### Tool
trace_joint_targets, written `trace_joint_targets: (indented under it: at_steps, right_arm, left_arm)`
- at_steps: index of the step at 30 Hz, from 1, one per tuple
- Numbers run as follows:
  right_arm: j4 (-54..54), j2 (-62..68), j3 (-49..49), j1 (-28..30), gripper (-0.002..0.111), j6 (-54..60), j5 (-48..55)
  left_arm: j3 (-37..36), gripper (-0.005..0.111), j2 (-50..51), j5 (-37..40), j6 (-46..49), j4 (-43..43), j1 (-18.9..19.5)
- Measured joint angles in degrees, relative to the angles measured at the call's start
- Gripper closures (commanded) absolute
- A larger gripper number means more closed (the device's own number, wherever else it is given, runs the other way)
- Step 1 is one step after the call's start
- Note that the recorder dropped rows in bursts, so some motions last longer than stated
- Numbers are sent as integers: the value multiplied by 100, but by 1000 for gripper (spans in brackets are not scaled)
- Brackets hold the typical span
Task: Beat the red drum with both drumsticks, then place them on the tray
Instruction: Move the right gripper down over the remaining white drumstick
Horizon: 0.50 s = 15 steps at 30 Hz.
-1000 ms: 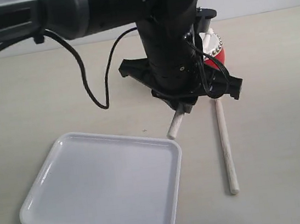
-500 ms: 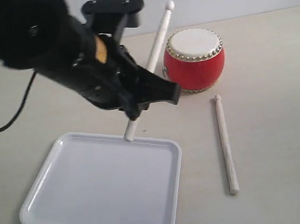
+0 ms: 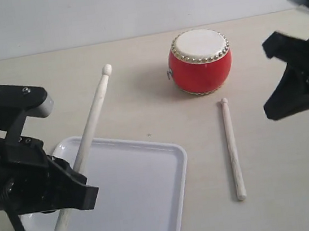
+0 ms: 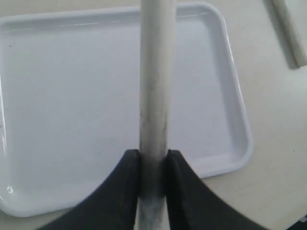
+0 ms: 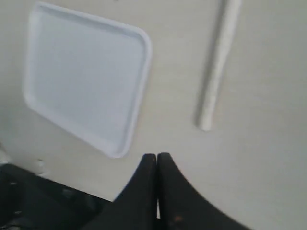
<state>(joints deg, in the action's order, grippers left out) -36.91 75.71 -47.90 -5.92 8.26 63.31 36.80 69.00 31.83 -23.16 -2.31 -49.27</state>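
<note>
The left tool (image 4: 153, 165) holds one slim pale wooden drumstick (image 3: 92, 126) slanting up over the flat white plastic tray (image 3: 149, 207).
The other pale stick (image 3: 232, 151) lies flat on the beige bench (image 3: 295, 188), near the small shiny red drum (image 3: 200, 66) with its white top and gold studs. The right tool (image 5: 157, 163) is squeezed tight on nothing. A plain white wall (image 3: 128, 5) stands behind.

Red drum (image 3: 200, 61) is sitting upright. One pale stick (image 3: 90, 127) is slanting over the white tray (image 3: 149, 201); the other stick (image 3: 232, 148) is lying flat beside it, tip toward the drum.
</note>
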Motion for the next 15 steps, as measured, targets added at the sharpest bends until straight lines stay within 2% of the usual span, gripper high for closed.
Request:
trace_joint_targets:
  at_steps: [4,6,11,15]
  right_arm:
    - [1618,110,0,-971,108,-1532,-512]
    - [2090,123,0,-1473,108,-2163,-896]
    - [2447,503,-12,-2382,103,-2749,-1495]
    - [2711,1029,-12,-2652,102,-3243,-1558]
  left_arm:
    - [-81,107,-144,-40,18,69,0]
    - [-82,107,-159,-98,101,83,0]
    - [-82,107,-21,-414,170,94,0]
    - [-82,107,126,-438,267,124,0]
